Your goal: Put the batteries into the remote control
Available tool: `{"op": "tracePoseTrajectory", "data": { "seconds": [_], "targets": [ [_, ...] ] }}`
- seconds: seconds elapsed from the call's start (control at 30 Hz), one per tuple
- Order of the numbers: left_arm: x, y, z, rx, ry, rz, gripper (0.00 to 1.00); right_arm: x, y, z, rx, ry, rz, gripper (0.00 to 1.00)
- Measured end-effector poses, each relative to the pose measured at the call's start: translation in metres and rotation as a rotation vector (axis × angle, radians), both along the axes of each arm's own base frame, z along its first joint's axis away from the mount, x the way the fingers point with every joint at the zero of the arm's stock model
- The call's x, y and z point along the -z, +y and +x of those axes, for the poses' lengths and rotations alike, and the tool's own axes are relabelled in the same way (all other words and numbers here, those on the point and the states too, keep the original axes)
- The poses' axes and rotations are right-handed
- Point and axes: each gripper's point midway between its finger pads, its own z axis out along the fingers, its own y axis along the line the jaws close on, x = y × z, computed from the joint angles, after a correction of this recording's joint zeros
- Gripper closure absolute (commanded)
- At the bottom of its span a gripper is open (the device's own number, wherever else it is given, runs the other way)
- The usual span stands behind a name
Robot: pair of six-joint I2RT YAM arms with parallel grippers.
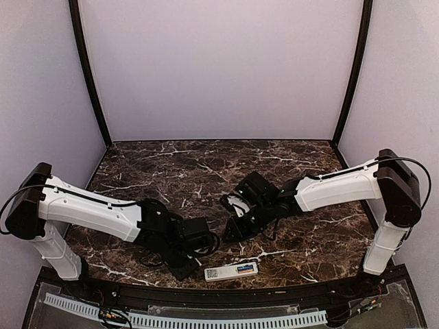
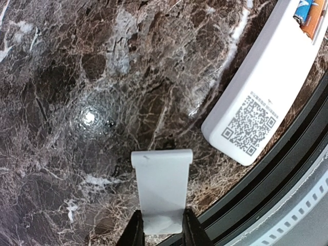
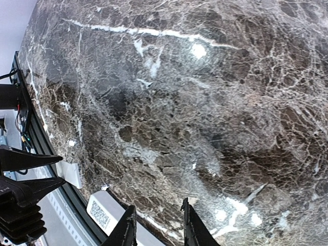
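Remote [image 1: 231, 271] lies back-up on the desk [image 2: 77, 77], at the lower middle of the top view, close to the front edge. Its long axis runs left-right there, with the right end tipped slightly up.

Batteries [image 2: 309, 20]: orange and blue show in the recess toward the remote's right end, at the upper right corner of the left wrist view. They look seated, but only part of them is in frame.

Left gripper [image 2: 162, 225] is clenched on a flat white plate [image 2: 161, 179], most likely the battery cover, which stands out ahead of the fingers. In the top view this gripper sits just left of the remote's left end, so it is the nearer arm.

Right gripper [image 3: 156, 225]: fingers apart, nothing between them. It sits above the remote in the top view, farther off.

Key relation: in the left wrist view the remote lies up and right of the plate, with the code sticker [image 2: 248, 123] end nearest and the recess at the far end. The plate's long axis is upright in frame and the remote's is diagonal, so the two are not aligned. Judgement: the plate needs a turn and a carry along the remote to reach the recess.
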Motion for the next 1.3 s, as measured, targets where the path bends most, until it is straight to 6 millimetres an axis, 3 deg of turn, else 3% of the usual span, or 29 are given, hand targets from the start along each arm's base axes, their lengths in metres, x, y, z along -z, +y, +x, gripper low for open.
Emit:
{"op": "tracePoseTrajectory", "data": {
  "seconds": [0.2, 0.43, 0.77, 0.9, 1.07, 1.3],
  "targets": [
    [-0.011, -0.004, 0.005, 0.005, -0.035, -0.037, 0.87, -0.015, 0.012, -0.010, -0.048, 0.040, 0.089, 0.61],
    [-0.046, -0.015, 0.014, 0.046, -0.113, -0.161, 0.87, -0.046, 0.024, -0.029, -0.117, 0.113, 0.249, 0.51],
    [-0.062, -0.030, 0.016, 0.122, -0.173, -0.209, 0.87, -0.061, 0.032, -0.045, -0.173, 0.214, 0.363, 0.51],
    [-0.066, -0.033, 0.017, 0.136, -0.188, -0.216, 0.87, -0.059, 0.036, -0.048, -0.186, 0.247, 0.381, 0.54],
    [-0.067, -0.033, 0.019, 0.145, -0.202, -0.214, 0.87, -0.051, 0.039, -0.051, -0.187, 0.299, 0.378, 0.70],
    [-0.068, -0.034, 0.021, 0.154, -0.214, -0.216, 0.87, -0.054, 0.044, -0.056, -0.206, 0.342, 0.414, 0.78]
  ]
}}
